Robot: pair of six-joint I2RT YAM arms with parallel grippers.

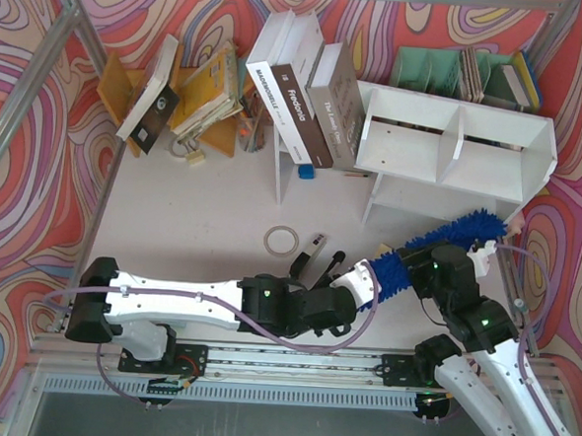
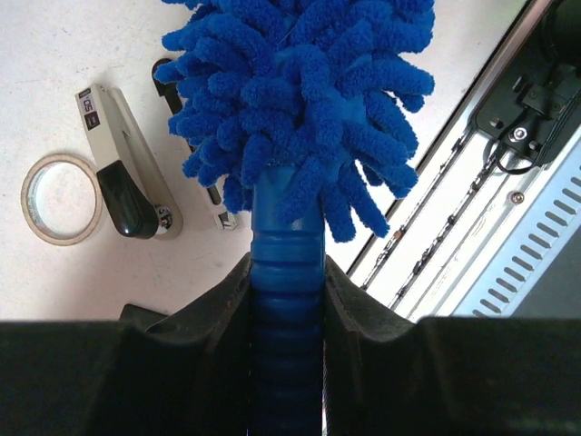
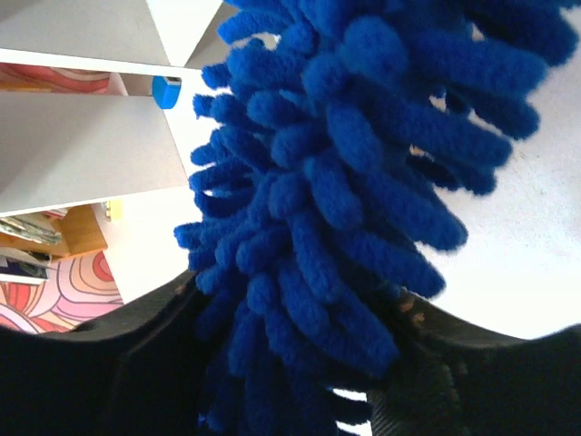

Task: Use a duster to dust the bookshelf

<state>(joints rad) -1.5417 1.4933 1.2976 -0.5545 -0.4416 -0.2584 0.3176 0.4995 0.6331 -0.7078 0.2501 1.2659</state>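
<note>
Step in hand, as judged: bringing the long bright blue fluffy microfiber duster (image 1: pixel 456 234) to the large white board bookshelf (image 1: pixel 413 156).

The duster lies slantwise over the white tabletop (image 1: pixel 193 212). Its tip is near the lower right corner of the bookshelf and not inside any compartment.

The left gripper (image 2: pixel 286 300) is clamped on the ribbed blue handle. The right gripper (image 3: pixel 300 363) straddles the fluffy head. The pile fills the gap between its jaws, and it cannot be told whether they press it.

Recommended procedure:
1. Hold the duster firmly by the handle only.
2. Free the head before sweeping.
3. Lead the tip along a shelf board with light contact.

Avoid striking the upright dividers; a hard push could shift the unit.
</note>
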